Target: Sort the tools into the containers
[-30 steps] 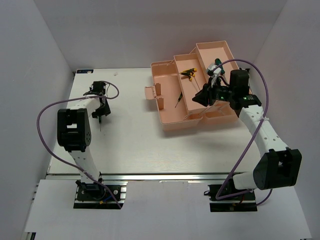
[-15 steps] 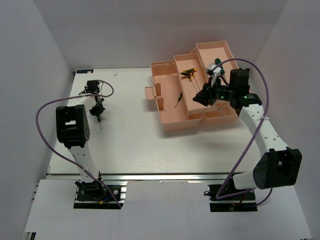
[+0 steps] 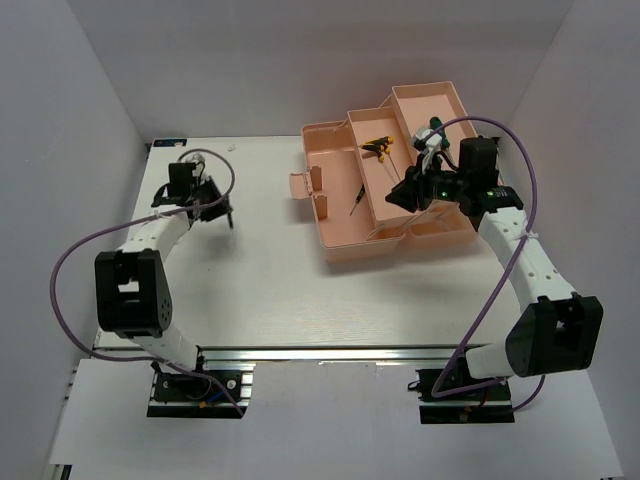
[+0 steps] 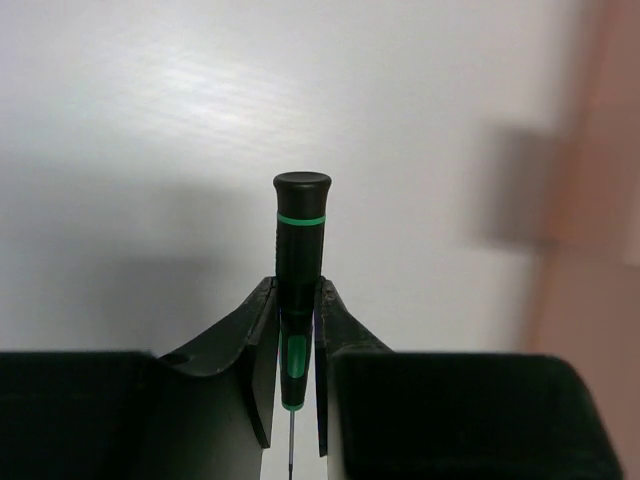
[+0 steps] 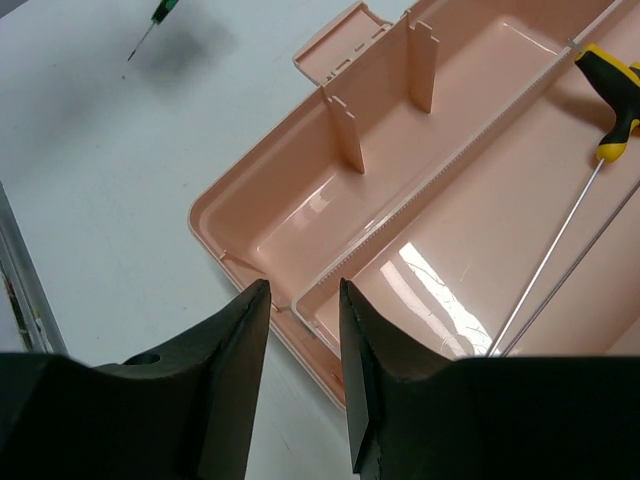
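Observation:
My left gripper [image 4: 297, 300] is shut on a small thin dark-handled screwdriver [image 4: 300, 230] with a green ring and holds it above the white table, left of the salmon-pink toolbox [image 3: 345, 225]. In the top view this gripper [image 3: 222, 208] is left of centre. My right gripper [image 5: 300, 300] is open and empty above the toolbox's near edge [image 5: 250, 260]. Two yellow-black T-handle keys [image 3: 378, 147] lie in the middle tray. Another small screwdriver [image 3: 355, 198] lies in the lower tray. A green-and-black screwdriver [image 3: 433, 125] shows in the far right tier, partly hidden by my right arm.
The toolbox stands open with fold-out tiers at the back of the table [image 3: 280, 280], right of centre. Upright dividers [image 5: 345, 135] stand in its lower tray. White walls enclose the table on three sides. The held screwdriver shows at the top left of the right wrist view [image 5: 160, 12].
My left arm has swung round and its gripper has moved right, toward the toolbox, carrying the small screwdriver off the table. My right arm has not moved.

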